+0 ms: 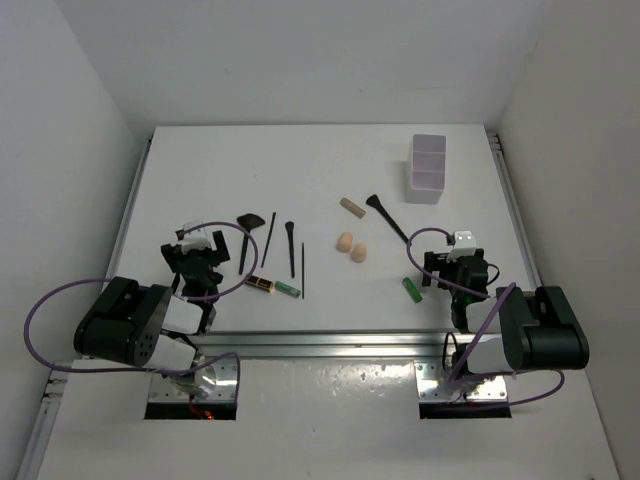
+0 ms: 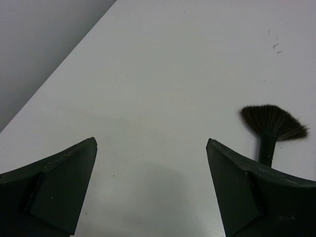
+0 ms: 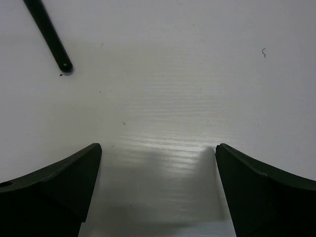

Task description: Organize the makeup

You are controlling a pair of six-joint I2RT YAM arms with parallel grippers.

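The makeup lies loose on the white table. A black fan brush lies right of my left gripper and also shows in the left wrist view. Thin black pencils and a brush lie beside it, with a brown tube and a green tube below. Two beige sponges and a tan cylinder sit mid-table. A black brush ends just left of my right gripper, and its handle tip shows in the right wrist view. Another green tube lies beside that gripper. Both grippers are open and empty, low over bare table.
The translucent white compartment box stands at the far right. White walls enclose the table on three sides. A metal rail runs along the near edge by the arm bases.
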